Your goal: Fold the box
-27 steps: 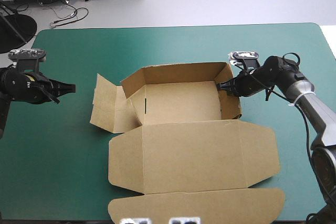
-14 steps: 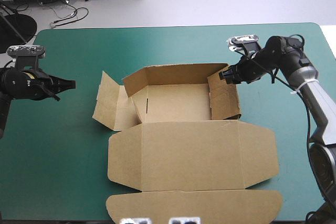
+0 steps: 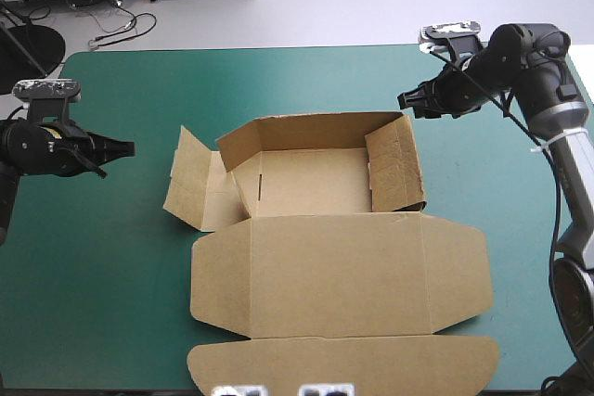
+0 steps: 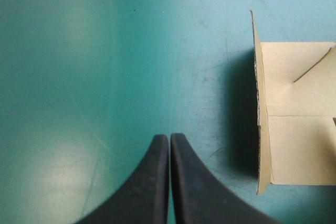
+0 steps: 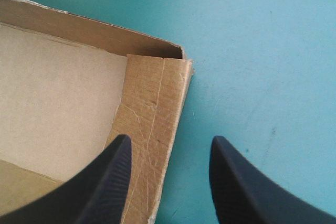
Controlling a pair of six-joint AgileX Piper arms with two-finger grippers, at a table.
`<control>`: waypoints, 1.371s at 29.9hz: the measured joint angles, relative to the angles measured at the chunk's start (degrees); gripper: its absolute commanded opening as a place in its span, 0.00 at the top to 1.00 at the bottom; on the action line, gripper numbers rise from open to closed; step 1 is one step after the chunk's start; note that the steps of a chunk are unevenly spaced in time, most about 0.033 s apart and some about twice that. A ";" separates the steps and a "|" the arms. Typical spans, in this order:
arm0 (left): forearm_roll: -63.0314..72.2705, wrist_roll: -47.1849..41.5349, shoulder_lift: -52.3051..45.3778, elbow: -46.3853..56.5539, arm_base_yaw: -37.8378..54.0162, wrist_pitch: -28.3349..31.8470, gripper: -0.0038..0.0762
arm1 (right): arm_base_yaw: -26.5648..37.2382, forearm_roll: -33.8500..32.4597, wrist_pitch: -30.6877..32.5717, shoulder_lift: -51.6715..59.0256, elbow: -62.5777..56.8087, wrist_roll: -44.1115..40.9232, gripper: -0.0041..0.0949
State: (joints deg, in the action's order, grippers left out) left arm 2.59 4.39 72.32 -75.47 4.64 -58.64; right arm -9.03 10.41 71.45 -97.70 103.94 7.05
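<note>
Now the box (image 3: 325,229) sits as an open tray, lid flat.

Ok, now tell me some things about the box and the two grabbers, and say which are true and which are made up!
1. The right gripper is squeezing the box by its right wall. False: its fingers stand apart near the far right corner and grip nothing.
2. The left gripper is shut. True.
3. The left gripper touches the box. False: bare teal-green cover lies between them.
4. The lid lies flat on the cover, on the near side. True.
5. The left flap leans outward and is not tucked in. True.
</note>
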 measured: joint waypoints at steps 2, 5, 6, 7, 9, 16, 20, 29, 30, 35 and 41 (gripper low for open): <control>0.00 0.00 0.00 0.00 0.00 0.06 0.96 | 0.00 0.05 -0.05 0.00 -0.94 -0.41 0.51; 0.05 0.00 0.00 0.00 0.00 0.26 0.96 | 0.00 0.19 -0.05 -0.59 -3.60 -0.51 0.51; 0.05 0.00 0.00 0.00 0.00 0.33 0.96 | 0.00 0.23 -0.05 -1.10 -4.87 -0.55 0.51; 0.05 0.00 0.00 0.00 0.00 0.39 0.96 | 0.00 0.30 -0.05 -1.75 -5.72 -0.65 0.51; 0.05 0.00 0.00 0.00 0.00 0.46 0.96 | 0.00 0.97 -0.30 -3.25 -7.46 -0.58 0.51; 0.26 0.00 0.00 0.00 0.00 0.40 0.96 | 0.00 6.50 -1.16 -8.62 -9.26 2.23 0.52; 0.82 0.00 0.00 0.00 0.00 0.04 0.96 | 0.00 7.84 -1.60 -11.72 -9.31 2.57 0.73; -0.11 1.03 0.27 -0.33 0.86 1.94 0.96 | 0.10 8.59 -1.91 -14.55 -9.31 2.29 0.98; 0.66 1.03 0.59 -0.76 1.49 2.00 0.96 | 0.10 9.39 -1.91 -14.43 -9.31 2.63 0.98; 8.86 3.49 4.60 -3.61 8.53 1.12 0.96 | -0.01 10.13 -1.39 -11.76 -8.60 3.88 0.98; 25.59 10.57 10.06 -4.43 17.54 -0.67 0.96 | 2.62 12.98 -1.09 -5.10 -4.37 4.07 0.98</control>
State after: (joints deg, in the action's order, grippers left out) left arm 28.18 14.96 82.39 -79.90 22.18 -59.31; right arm -6.41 23.39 70.36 -102.79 99.57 11.12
